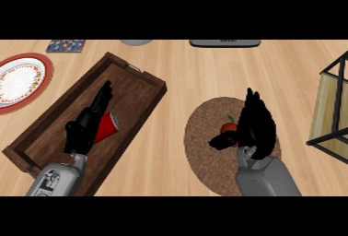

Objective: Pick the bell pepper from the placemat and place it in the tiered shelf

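A red bell pepper [229, 126] with a green stem lies on the round brown placemat [204, 138] at the middle right. My right hand [255, 124] hovers directly over it with straight fingers pointing away and the thumb [223, 139] reaching left just below the pepper, hiding most of it. The tiered shelf [333, 106], a black frame with pale boards, stands at the right edge. My left hand [92, 120] rests open over the wooden tray.
A dark wooden tray [136, 87] lies diagonally at the left with a red cup [107, 129] in it. A red-rimmed white plate [20, 80] sits far left. A patterned coaster [66, 45], a grey bowl edge [136, 42] and a dark device [224, 43] line the far edge.
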